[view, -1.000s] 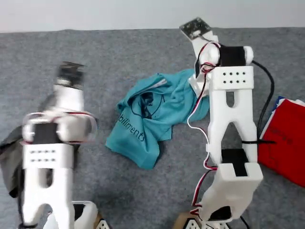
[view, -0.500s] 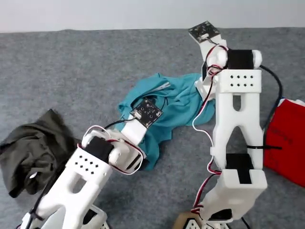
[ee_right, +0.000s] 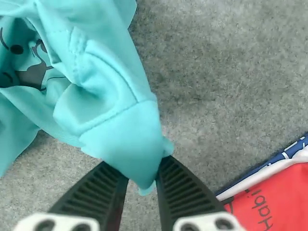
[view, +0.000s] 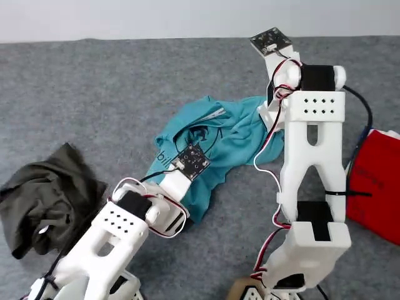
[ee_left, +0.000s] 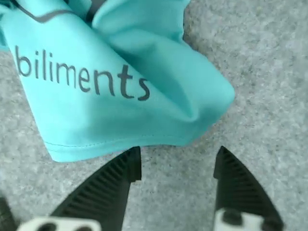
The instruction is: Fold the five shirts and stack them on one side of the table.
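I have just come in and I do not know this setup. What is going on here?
Two arms are working on a crumpled teal shirt in the middle of the grey table. The right arm's jaws are shut on one edge of it. The left arm's jaws are open just short of the opposite hem, holding nothing. A red shirt lies beside the right arm, and a crumpled dark shirt beside the left.
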